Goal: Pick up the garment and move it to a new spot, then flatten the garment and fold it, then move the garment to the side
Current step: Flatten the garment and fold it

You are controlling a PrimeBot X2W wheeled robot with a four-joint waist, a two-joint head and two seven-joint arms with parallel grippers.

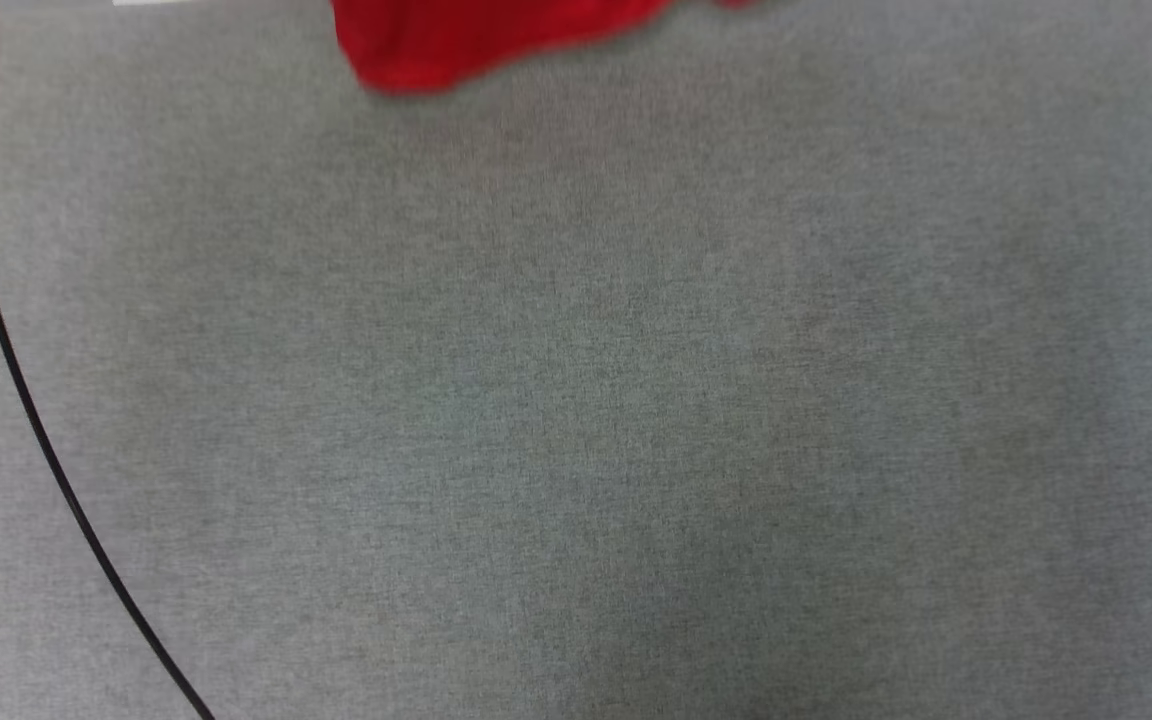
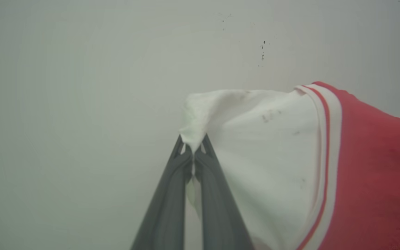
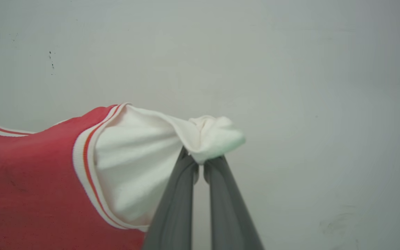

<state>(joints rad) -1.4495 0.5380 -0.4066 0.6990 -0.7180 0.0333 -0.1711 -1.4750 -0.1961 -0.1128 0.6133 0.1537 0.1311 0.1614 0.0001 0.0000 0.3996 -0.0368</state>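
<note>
The garment [image 1: 456, 45] is a red jersey with white sleeves; its blurred red lower edge hangs at the top of the head view, above the grey surface. In the left wrist view my left gripper [image 2: 193, 147] is shut on the bunched tip of one white sleeve [image 2: 255, 139], with striped trim and red body [image 2: 377, 166] to the right. In the right wrist view my right gripper [image 3: 201, 159] is shut on the bunched end of the other white sleeve [image 3: 134, 166], with the red body [image 3: 30, 187] to the left. A pale wall lies behind both grips.
A grey cloth-covered surface [image 1: 636, 420] spreads across the head view. A black cable [image 1: 36, 420] runs down its left side, knotted near the top left. The pale wall [image 2: 82, 86] behind the garment carries a few dark specks.
</note>
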